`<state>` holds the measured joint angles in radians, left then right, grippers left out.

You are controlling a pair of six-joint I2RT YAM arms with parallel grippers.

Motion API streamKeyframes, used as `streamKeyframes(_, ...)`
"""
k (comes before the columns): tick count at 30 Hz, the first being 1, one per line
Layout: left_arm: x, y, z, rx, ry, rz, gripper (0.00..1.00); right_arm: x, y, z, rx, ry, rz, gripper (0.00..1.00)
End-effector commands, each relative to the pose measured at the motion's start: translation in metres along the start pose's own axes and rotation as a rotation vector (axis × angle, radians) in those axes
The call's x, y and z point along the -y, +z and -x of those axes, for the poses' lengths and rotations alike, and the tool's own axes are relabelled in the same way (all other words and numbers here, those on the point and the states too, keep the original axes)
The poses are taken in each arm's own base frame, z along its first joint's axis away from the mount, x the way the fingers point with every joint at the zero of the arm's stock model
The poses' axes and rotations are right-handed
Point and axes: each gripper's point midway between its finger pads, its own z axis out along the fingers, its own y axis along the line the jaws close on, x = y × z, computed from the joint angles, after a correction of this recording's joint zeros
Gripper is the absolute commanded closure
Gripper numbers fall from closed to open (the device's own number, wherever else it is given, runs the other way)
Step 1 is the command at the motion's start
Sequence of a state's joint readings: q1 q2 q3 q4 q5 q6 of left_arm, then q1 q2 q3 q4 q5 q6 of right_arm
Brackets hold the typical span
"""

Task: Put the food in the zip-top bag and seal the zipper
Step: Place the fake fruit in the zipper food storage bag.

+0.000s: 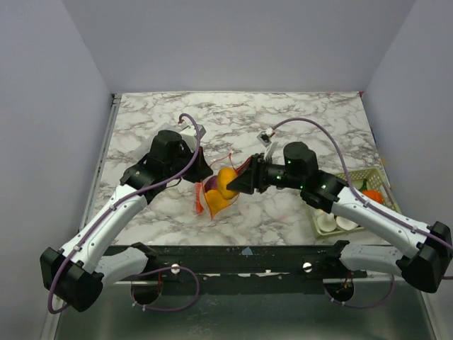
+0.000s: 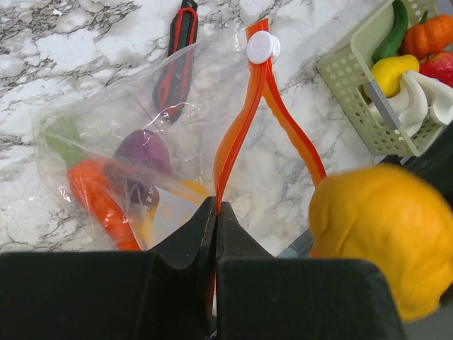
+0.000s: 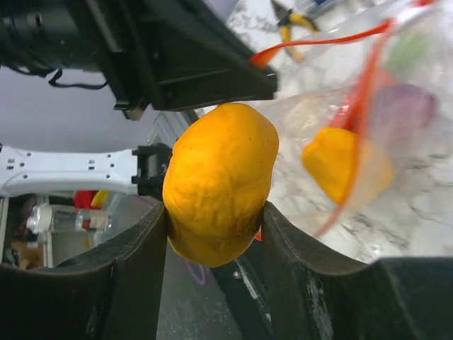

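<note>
Right gripper (image 3: 216,219) clamps a yellow-orange toy fruit (image 3: 219,177) just beside the open mouth of the zip-top bag (image 2: 106,120). Left gripper (image 2: 216,216) is pinched closed on the orange-red zipper (image 2: 241,120).

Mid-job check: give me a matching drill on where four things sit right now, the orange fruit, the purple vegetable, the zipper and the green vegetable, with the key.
Things
1. orange fruit
2. purple vegetable
3. zipper
4. green vegetable

Places
A. in the basket
B. pinched in the shut left gripper
C. clamped between the fingers of the right gripper
D. inside the zip-top bag

Pairs: 1-C, 2-D, 3-B, 4-A
</note>
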<state>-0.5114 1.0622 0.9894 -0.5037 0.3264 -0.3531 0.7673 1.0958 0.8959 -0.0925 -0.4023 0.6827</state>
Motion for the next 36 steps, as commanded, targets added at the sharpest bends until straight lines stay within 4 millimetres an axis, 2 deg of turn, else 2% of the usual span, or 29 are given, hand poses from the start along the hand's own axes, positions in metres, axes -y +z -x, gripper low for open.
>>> streamKeyframes(1,0.004,-0.004,0.009,0.026,0.005,-0.011,1.0,-0.02,0.025,0.0,-0.002,-0.018,-0.009,0.95)
streamKeyframes(6,0.005,-0.005,0.01,0.033,0.01,-0.016,1.0,0.005,0.049,-0.014,-0.017,0.009,-0.195,0.95)
streamKeyframes(9,0.006,-0.006,0.011,0.037,0.009,-0.02,1.0,0.035,0.05,-0.006,0.081,0.032,-0.396,0.95)
streamKeyframes(11,0.009,-0.008,0.012,0.041,0.013,-0.033,1.0,0.045,0.054,-0.005,0.123,0.036,-0.428,0.95)
streamKeyframes(19,0.017,-0.009,0.013,0.05,0.021,-0.079,1.0,0.052,0.088,0.01,0.321,-0.006,-0.446,0.93)
streamKeyframes(28,0.018,-0.009,0.012,0.05,0.019,-0.084,1.0,0.071,0.106,0.024,0.557,-0.001,-0.443,0.91)
streamKeyframes(32,0.017,-0.008,0.011,0.046,0.015,-0.08,1.0,0.081,0.115,0.024,0.591,0.003,-0.458,0.86)
streamKeyframes(34,0.015,-0.007,0.011,0.046,0.013,-0.072,1.0,0.084,0.122,0.019,0.578,0.015,-0.455,0.79)
streamKeyframes(36,0.014,-0.008,0.012,0.048,0.013,-0.063,1.0,0.086,0.127,0.014,0.561,0.011,-0.451,0.66)
